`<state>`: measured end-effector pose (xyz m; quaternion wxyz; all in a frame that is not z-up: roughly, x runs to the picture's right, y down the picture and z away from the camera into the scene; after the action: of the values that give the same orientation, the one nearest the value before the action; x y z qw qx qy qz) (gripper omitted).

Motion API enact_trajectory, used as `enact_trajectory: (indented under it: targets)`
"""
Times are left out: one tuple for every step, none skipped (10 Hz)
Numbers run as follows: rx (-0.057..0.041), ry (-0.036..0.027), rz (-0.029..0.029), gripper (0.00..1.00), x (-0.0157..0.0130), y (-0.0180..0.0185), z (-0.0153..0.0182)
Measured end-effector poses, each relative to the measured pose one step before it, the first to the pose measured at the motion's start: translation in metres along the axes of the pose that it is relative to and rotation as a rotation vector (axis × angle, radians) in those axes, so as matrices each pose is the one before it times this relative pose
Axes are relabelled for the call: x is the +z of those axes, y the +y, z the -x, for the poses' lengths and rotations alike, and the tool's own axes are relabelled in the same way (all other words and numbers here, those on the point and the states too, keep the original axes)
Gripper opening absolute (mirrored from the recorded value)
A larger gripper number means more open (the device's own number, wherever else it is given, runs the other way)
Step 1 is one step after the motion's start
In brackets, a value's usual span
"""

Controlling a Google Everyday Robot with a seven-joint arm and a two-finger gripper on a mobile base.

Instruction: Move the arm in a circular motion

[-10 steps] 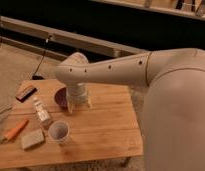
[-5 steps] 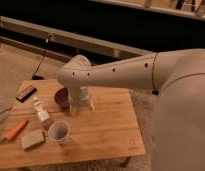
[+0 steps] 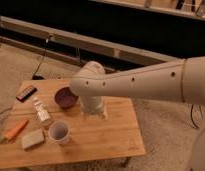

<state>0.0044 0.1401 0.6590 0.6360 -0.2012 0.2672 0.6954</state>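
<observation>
The arm (image 3: pixel 141 82) is thick and cream-white with small dark screw holes. It reaches in from the right edge to a rounded elbow (image 3: pixel 88 80) over the wooden table (image 3: pixel 111 137). From the elbow a short segment points straight down. The gripper (image 3: pixel 94 115) hangs at its end, well above the table top, right of a dark purple bowl (image 3: pixel 65 97). Nothing shows in the gripper.
On the left half of the table lie a white bottle (image 3: pixel 42 111), a paper cup (image 3: pixel 59 132), an orange carrot (image 3: pixel 16 129), a pale sponge (image 3: pixel 33 138) and a dark flat object (image 3: pixel 26 92). A cable (image 3: pixel 41 60) runs across the carpet behind the table.
The elbow and the hanging gripper have drifted to the right and slightly down, away from the bowl. The objects on the table have stayed put.
</observation>
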Motion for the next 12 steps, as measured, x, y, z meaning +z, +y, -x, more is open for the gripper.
enact_trajectory:
  targets:
    - [0.04332, -0.01103, -0.01491, 0.65, -0.00011, -0.02205, 0.00414]
    - [0.06712, -0.03307, -0.03074, 0.65, 0.00076, -0.03797, 0.01576]
    - [0.02946, -0.0224, -0.01552, 0.65, 0.00161, -0.01777, 0.01319]
    - [0.02978, -0.02944, -0.02217, 0.65, 0.00168, -0.0196, 0.01835]
    - [0.04018, -0.03324, -0.04067, 0.65, 0.00259, -0.0239, 0.0307]
    - [0.01478, -0.00967, -0.01831, 0.65, 0.00244, -0.00757, 0.01905]
    - [0.01439, -0.0032, -0.02077, 0.65, 0.00347, -0.00562, 0.02298]
    - [0.0074, 0.00451, -0.01114, 0.65, 0.00164, 0.0031, 0.02534]
    - [-0.00816, 0.01211, -0.01055, 0.65, -0.00053, 0.01494, 0.03219]
    - [-0.01012, 0.00584, -0.00511, 0.65, -0.00163, 0.0111, 0.016]
    - [-0.02265, 0.00071, -0.00519, 0.65, -0.00542, 0.02024, 0.02255]
    - [-0.03892, -0.01191, -0.0052, 0.65, -0.01056, 0.03037, 0.02576]
